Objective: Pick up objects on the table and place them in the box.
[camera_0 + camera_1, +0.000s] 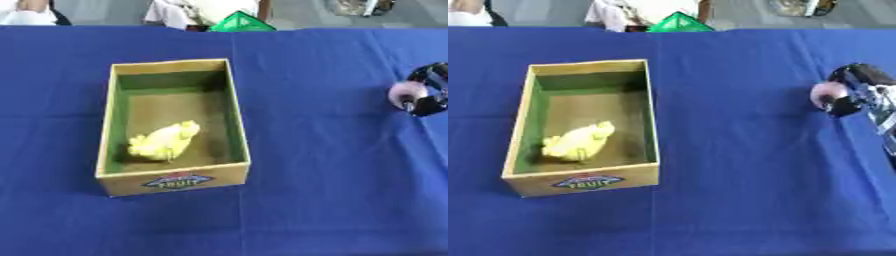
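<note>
Left eye view
Box [172, 181]: left of centre on the blue tablecloth [332, 190], broad bare cloth on every side.
Yellow object [164, 142]: lying inside, toward the near wall.

Right eye view
Right hand [859, 92]: at the right edge, well apart from the box, fingers curled round a pinkish object [824, 93].

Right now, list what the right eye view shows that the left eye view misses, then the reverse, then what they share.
Only the right eye view shows more of the right hand and the arm behind it running down the edge. The left eye view adds nothing of its own; it cuts the hand at its edge. Both show the box, a yellow object inside it, and a pinkish object at the hand.
</note>
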You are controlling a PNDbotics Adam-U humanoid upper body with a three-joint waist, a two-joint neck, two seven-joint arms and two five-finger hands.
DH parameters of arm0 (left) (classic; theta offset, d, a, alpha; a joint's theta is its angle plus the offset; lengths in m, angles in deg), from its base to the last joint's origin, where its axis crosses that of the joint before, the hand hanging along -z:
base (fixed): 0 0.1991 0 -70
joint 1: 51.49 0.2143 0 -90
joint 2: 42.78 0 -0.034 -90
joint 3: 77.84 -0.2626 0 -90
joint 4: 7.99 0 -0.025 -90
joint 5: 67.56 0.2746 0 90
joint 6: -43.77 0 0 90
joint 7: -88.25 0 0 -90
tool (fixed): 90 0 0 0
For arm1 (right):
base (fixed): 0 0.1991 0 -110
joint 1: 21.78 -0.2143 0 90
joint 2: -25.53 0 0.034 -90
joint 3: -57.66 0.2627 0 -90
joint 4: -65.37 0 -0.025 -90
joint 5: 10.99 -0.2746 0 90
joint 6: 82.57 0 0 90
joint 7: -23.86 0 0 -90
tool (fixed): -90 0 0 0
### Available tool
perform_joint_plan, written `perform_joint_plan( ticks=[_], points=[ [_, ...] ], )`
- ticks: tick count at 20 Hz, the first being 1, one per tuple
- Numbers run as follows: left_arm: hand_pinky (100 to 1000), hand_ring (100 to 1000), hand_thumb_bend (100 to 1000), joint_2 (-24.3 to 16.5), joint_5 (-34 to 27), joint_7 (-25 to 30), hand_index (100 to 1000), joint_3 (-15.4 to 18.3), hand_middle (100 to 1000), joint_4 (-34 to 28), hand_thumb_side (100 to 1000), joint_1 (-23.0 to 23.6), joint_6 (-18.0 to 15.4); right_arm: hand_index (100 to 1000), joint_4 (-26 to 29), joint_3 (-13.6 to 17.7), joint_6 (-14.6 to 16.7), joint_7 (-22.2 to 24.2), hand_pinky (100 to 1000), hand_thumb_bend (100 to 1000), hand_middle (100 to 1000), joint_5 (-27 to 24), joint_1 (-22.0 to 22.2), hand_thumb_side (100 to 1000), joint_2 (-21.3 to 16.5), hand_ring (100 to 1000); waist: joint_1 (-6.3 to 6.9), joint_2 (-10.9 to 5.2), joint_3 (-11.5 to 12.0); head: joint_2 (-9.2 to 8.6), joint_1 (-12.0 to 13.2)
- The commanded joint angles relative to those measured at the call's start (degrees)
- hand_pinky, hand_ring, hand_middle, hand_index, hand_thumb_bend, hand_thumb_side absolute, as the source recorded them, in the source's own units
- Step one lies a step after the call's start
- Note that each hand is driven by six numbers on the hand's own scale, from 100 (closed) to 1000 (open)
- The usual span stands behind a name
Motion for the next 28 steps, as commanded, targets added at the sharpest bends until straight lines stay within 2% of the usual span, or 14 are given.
perform_joint_plan(
  ticks=[1,6,12,17,22,25,26,27,28],
  points=[
    [768,891,223,-0.9,-0.3,0.2,759,0.0,739,-0.9,782,-0.8,0.0,693,2.2,0.4,-0.8,-2.5,736,100,542,-0.9,-0.3,100,-1.5,746,0.03,-0.85,0.0,0.29,-0.1],
    [768,891,223,-0.9,-0.3,0.2,759,0.0,739,-0.9,779,-0.8,-0.1,680,6.9,0.1,-0.4,-4.8,725,100,533,-3.5,1.7,100,-2.3,731,-0.13,-1.01,0.1,0.29,0.1],
    [769,891,226,-0.9,-0.3,0.1,759,0.1,739,-0.9,774,-0.9,-0.1,682,15.4,-0.5,0.4,-4.2,720,100,536,-6.2,4.1,100,-3.8,720,-0.31,-1.19,0.1,0.29,0.4],
    [769,891,230,-1.0,-0.3,0.1,760,0.1,739,-0.9,772,-0.9,-0.2,684,22.8,-2.4,3.4,-3.0,715,100,541,-7.5,4.4,100,-5.8,709,-0.53,-1.39,0.2,0.29,0.4],
    [769,890,232,-1.1,-0.4,0.2,760,0.0,739,-0.9,770,-0.9,-0.2,685,29.9,-5.5,7.4,-2.4,713,100,543,-10.2,2.4,100,-7.1,699,-0.69,-1.58,0.4,0.29,0.0],
    [769,890,233,-1.0,-0.5,0.3,760,-0.1,739,-0.9,770,-1.0,-0.2,685,34.1,-7.3,9.9,-1.2,714,100,544,-11.7,-0.7,100,-6.9,696,-0.72,-1.66,0.6,0.29,-0.4],
    [769,891,233,-1.0,-0.5,0.3,760,-0.1,739,-0.9,770,-1.0,-0.2,685,35.5,-7.8,10.4,-0.5,715,100,544,-12.1,-1.6,141,-6.6,694,-0.72,-1.69,0.7,0.29,-0.6],
    [769,891,233,-0.9,-0.6,0.4,760,-0.2,739,-0.9,770,-1.0,-0.2,685,36.8,-8.4,11.1,0.1,715,100,543,-12.7,-2.8,100,-6.0,693,-0.72,-1.75,0.9,0.29,-0.9],
    [769,890,234,-0.9,-0.6,0.4,760,-0.3,739,-0.9,770,-1.1,-0.2,685,38.2,-9.0,11.5,0.9,714,100,543,-13.2,-4.0,100,-5.3,691,-0.72,-1.80,1.1,0.29,-1.3]
  ],
)
